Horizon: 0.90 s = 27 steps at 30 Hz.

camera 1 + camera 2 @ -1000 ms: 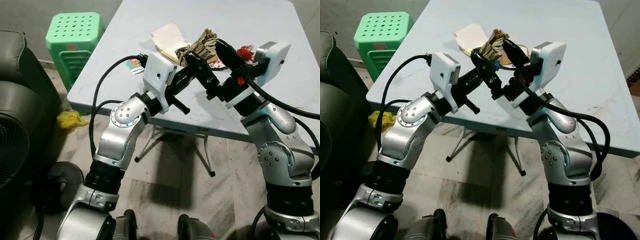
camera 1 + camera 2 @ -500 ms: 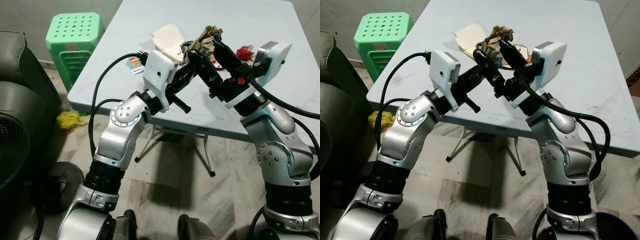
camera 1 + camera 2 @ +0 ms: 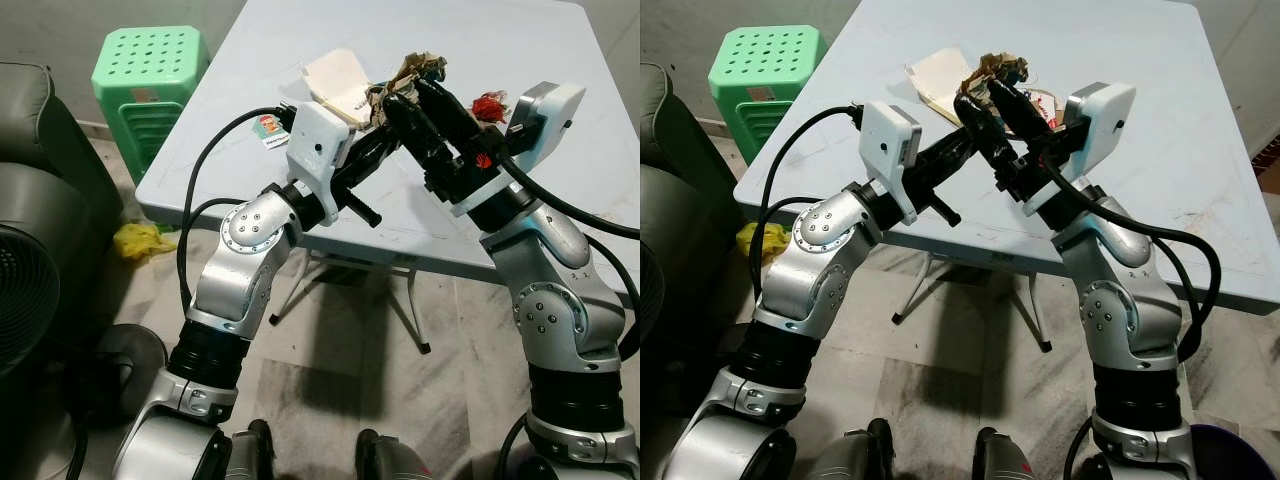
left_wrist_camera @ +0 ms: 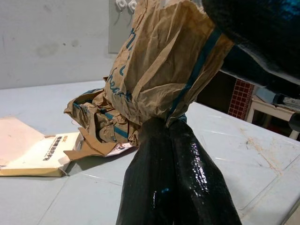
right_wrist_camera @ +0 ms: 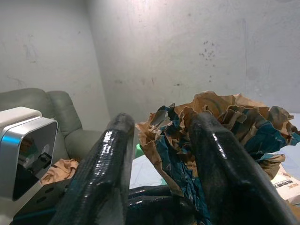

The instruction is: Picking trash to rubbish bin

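Both grippers on one crumpled brown paper bag with blue print (image 4: 154, 75), lifted above the pale blue folding table (image 3: 560, 70).

From the left, the left gripper (image 4: 164, 129) has its fingers pinched together on the bag's lower end. The right gripper (image 5: 161, 136) has its fingers spread, crumpled paper between them. Beneath, an open beige box (image 3: 335, 75) lies on the table; a green plastic stool (image 3: 150, 70) stands far left.

Open box on table (image 3: 560, 120); stool (image 3: 150, 70) left.
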{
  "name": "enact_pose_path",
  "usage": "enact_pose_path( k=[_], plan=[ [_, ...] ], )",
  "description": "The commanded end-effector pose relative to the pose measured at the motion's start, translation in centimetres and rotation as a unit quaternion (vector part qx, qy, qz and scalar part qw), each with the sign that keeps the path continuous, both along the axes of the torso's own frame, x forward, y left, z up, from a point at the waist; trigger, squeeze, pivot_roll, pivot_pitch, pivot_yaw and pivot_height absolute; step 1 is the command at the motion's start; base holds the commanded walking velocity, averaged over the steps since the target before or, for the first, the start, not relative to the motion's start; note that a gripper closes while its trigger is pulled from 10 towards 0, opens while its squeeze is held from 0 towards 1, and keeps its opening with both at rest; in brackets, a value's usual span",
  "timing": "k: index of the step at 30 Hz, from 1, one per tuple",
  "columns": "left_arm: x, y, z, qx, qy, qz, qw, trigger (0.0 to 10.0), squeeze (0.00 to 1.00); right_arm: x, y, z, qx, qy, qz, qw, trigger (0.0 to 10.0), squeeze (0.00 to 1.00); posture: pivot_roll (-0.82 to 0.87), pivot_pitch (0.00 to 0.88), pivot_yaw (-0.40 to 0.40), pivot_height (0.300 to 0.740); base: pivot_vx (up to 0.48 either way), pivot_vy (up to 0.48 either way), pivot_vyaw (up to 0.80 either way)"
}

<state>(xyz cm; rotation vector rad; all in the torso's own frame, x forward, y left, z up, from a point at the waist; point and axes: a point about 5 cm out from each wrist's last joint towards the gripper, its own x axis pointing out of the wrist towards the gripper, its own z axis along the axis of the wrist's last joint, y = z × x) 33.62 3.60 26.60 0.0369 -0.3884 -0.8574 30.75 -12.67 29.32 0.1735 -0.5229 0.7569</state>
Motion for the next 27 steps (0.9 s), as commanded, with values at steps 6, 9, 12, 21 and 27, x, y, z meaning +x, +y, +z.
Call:
enact_pose_path(
  k=[6, 9, 12, 21, 27],
  plan=[
    [-0.12, 0.14, 1.51, 0.003, -0.028, 0.004, 1.0, 10.0, 0.0, -0.05, -0.21, 0.29, 0.007, -0.014, 0.002, 1.0, 0.0, 0.0, -0.07, 0.192, -0.029, 0.74, 0.0, 0.0, 0.0],
    [-0.09, 0.29, 1.7, -0.001, -0.027, 0.004, 1.0, 10.0, 0.0, -0.04, -0.26, 0.3, 0.009, -0.015, 0.0, 1.0, 0.0, 0.0, -0.07, 0.192, -0.03, 0.74, 0.0, 0.0, 0.0],
    [-0.04, 0.39, 1.86, -0.002, -0.029, 0.008, 1.0, 10.0, 0.0, 0.0, -0.29, 0.28, 0.009, -0.015, -0.001, 1.0, 0.0, 0.0, -0.06, 0.193, -0.031, 0.74, 0.0, 0.0, 0.0],
    [-0.13, 0.44, 1.84, -0.001, -0.027, 0.006, 1.0, 10.0, 0.0, 0.04, -0.38, 0.56, 0.018, -0.02, -0.002, 1.0, 0.0, 0.0, -0.06, 0.197, -0.029, 0.74, 0.0, 0.0, 0.0],
    [-0.15, 0.42, 1.86, -0.004, -0.025, 0.004, 1.0, 10.0, 0.0, 0.05, -0.37, 0.61, 0.021, -0.022, 0.0, 1.0, 0.0, 0.0, -0.06, 0.197, -0.029, 0.74, 0.0, 0.0, 0.0]
  ],
)
